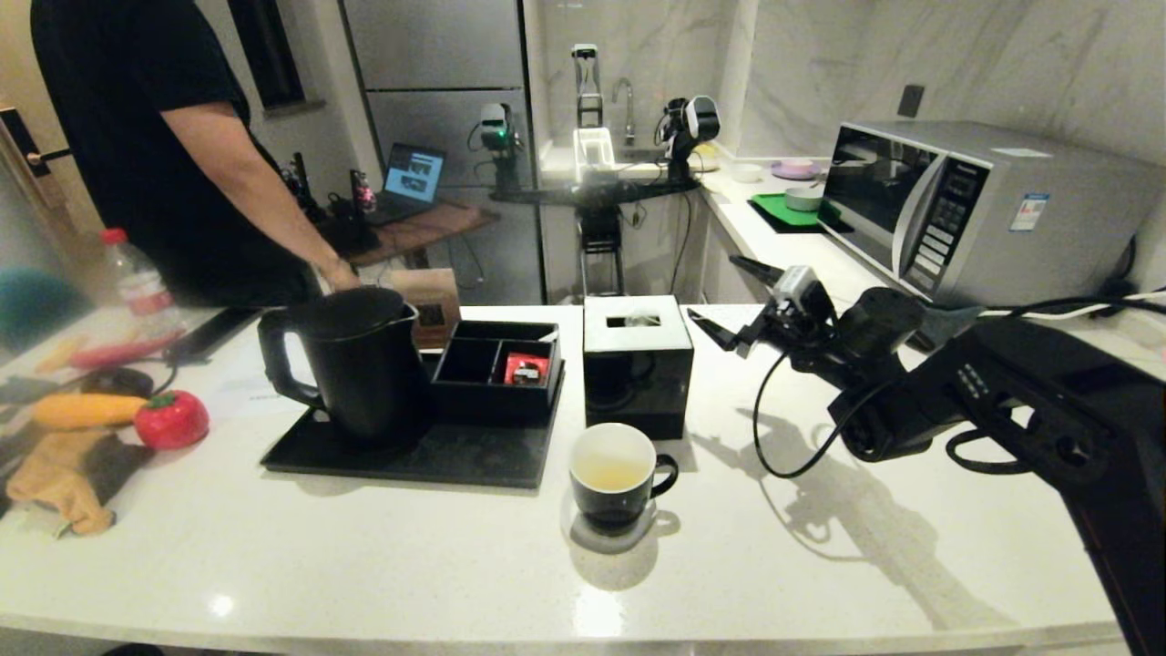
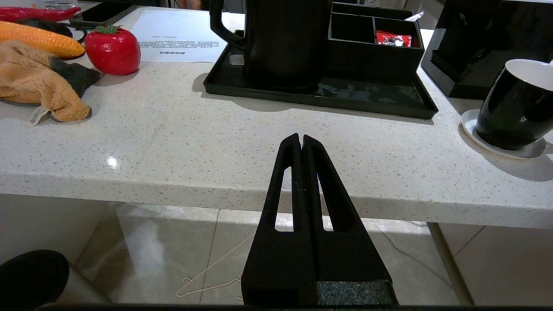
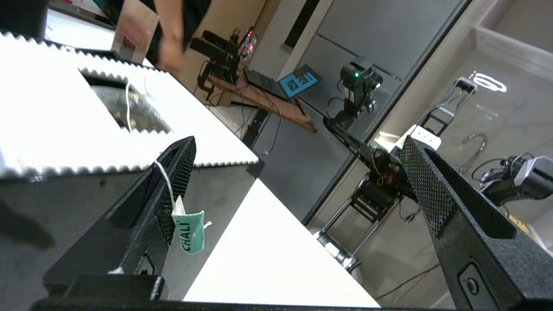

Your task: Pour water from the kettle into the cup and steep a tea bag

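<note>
Kitchen — microwave, sink tap, stone counter.

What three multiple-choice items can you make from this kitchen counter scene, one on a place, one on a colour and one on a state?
1. Where does the kettle stand?
A. on the black tray
B. on the microwave
C. on the floor

2. What colour is the inside of the cup?
A. red
B. white
C. green

3. How do the jaws of the right gripper stand?
A. shut on the kettle
B. shut on nothing
C. open

Answers: 1 A, its base rests on the tray. 2 B, the inner wall shows white above a pale liquid. 3 C, the right wrist view shows a wide gap between them.
</note>
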{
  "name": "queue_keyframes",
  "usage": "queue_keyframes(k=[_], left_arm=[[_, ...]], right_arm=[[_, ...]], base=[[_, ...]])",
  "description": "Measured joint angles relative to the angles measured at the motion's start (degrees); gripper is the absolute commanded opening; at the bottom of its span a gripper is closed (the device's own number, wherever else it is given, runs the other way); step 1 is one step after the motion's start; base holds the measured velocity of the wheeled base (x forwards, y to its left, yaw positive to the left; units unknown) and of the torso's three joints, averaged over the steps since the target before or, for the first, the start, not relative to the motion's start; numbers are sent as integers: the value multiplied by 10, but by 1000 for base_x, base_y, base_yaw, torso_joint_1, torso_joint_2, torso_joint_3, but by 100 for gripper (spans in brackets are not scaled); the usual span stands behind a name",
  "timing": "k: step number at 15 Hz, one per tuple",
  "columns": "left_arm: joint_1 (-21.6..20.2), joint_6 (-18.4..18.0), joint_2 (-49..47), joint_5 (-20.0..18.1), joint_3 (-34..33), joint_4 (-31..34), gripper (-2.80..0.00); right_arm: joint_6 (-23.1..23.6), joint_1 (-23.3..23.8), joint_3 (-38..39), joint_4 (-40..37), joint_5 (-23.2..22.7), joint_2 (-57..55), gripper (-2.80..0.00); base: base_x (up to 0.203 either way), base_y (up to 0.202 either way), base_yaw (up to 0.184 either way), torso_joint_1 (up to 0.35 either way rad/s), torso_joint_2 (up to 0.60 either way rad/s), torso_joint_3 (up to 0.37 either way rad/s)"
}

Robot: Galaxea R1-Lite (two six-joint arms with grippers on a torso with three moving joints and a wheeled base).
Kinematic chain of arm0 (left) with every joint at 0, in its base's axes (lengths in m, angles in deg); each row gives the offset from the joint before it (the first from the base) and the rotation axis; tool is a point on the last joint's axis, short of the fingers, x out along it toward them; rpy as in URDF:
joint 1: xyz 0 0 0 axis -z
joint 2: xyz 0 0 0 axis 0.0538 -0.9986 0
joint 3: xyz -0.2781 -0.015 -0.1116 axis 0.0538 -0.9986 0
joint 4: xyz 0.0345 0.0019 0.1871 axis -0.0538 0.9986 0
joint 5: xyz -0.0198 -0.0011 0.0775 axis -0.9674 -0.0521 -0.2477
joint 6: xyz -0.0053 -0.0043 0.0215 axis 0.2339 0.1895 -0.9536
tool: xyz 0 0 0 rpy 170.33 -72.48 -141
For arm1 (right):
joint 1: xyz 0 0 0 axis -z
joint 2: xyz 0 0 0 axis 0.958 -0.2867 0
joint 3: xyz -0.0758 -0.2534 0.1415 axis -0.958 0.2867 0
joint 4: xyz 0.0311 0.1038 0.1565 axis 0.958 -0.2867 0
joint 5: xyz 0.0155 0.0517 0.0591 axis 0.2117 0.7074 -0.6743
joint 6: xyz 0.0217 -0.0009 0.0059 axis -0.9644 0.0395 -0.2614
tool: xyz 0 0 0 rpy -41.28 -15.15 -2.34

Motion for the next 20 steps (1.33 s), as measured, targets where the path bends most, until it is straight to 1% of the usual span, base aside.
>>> queue_keyframes(k=[5, 9, 16, 20], left_arm=[[0, 0, 0, 0, 0, 0, -280], [0, 0, 0, 0, 0, 0, -280], [0, 0, 0, 0, 0, 0, -280], [0, 0, 0, 0, 0, 0, -280]], right_arm=[[8, 0, 7, 0, 0, -8, 0], [9, 0, 24, 1, -12, -15, 0], [21, -1, 57, 1, -16, -24, 0], [23, -1, 69, 1, -34, -28, 0]], base=[[0, 0, 0, 0, 0, 0], [0, 0, 0, 0, 0, 0], [0, 0, 0, 0, 0, 0], [0, 0, 0, 0, 0, 0]])
